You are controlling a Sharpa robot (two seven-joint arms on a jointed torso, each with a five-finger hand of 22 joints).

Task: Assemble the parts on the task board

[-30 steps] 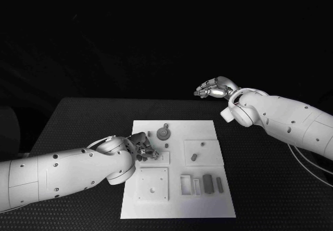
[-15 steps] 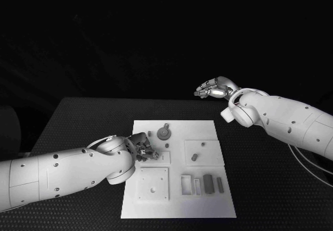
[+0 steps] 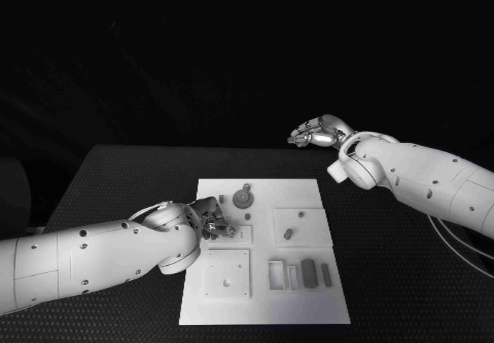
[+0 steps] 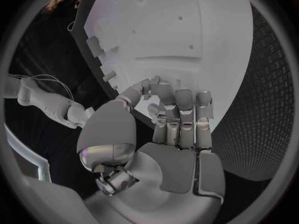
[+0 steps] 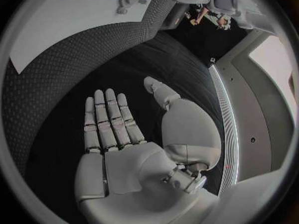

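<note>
Black textured table (image 3: 123, 179) is carrying the white task board (image 3: 263, 246) at its middle. Curling down over the board's near-left part, the left hand (image 3: 211, 220) is keeping its fingers (image 4: 177, 109) bent above the white surface by a small square recess; whether a part is pinched under the fingertips is too hidden to tell. The right hand (image 3: 317, 132) is hovering beyond the far edge of the table, well apart from the board, its fingers (image 5: 107, 117) lying straight, a little apart, and holding nothing. Outward on the board, a round grey gear-like part (image 3: 243, 196) is lying near the far edge, a small peg (image 3: 289, 232) is lying in a square plate, and dark bars (image 3: 309, 272) are lying near the right. Compared with a second ago, both hands and all parts are sitting unchanged.
</note>
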